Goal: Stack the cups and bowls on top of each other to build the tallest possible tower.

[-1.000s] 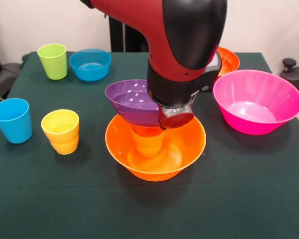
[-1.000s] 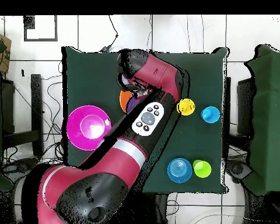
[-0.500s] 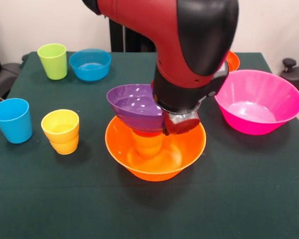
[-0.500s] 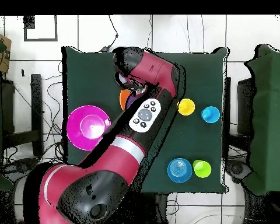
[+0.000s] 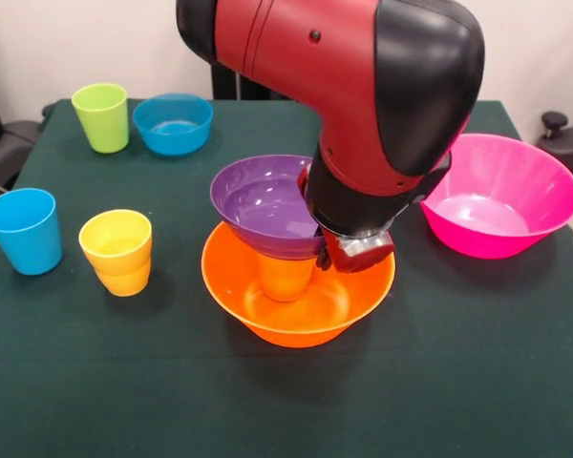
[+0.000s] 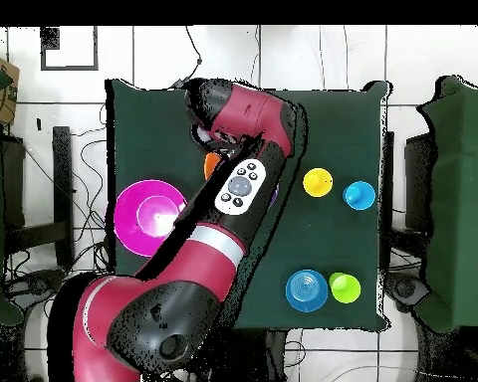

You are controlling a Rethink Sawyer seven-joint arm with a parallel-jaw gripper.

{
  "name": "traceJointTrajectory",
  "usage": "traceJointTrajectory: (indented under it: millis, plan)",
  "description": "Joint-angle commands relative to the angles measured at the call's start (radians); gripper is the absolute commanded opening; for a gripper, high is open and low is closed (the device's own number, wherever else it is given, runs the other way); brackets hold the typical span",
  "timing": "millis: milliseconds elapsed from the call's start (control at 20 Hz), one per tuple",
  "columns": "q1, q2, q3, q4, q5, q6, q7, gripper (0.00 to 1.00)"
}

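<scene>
Tower point(image 5: 291, 262) first, from the front view: a wide orange bowl point(image 5: 298, 301) sits on the green table point(image 5: 458, 382), a small orange cup point(image 5: 285, 277) stands inside it, and a purple bowl point(image 5: 267, 205) rests on that cup, tipped slightly toward the camera. The gripper point(image 5: 353, 250) is at the purple bowl's right rim, under the bulky wrist; a dark fingertip shows there, but I cannot tell how the jaws stand or whether they hold the rim. Well apart to the left stand the blue cup point(image 5: 24, 229) and yellow cup point(image 5: 117, 251); at the far left corner, the lime green cup point(image 5: 102, 116) is just beside the small blue bowl point(image 5: 173, 123). The wide pink bowl point(image 5: 495, 194) sits to the right.

From overhead, the arm point(image 6: 198, 269) covers most of the tower; only a sliver of orange rim point(image 6: 211, 165) shows. The pink bowl point(image 6: 148, 217), yellow cup point(image 6: 318, 182), blue cup point(image 6: 358, 195), small blue bowl point(image 6: 307, 288) and lime cup point(image 6: 344, 288) all lie loose.

By my judgement, three pieces are stacked and at least five are left to add, so the task is under halfway.
</scene>
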State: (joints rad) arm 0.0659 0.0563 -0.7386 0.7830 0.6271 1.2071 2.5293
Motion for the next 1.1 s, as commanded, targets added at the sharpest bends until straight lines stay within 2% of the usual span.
traceJointTrajectory:
  millis: [50,600,800,1100]
  plan:
    - [-0.034,0.085,0.134,-0.064,-0.075,0.038,-0.030,0.00]
    - [-0.028,0.055,0.129,-0.018,-0.090,0.002,-0.037,0.00]
    - [-0.013,0.024,0.135,0.032,-0.082,-0.055,-0.018,0.00]
    - [0.008,-0.007,0.146,0.092,-0.086,-0.083,-0.019,0.00]
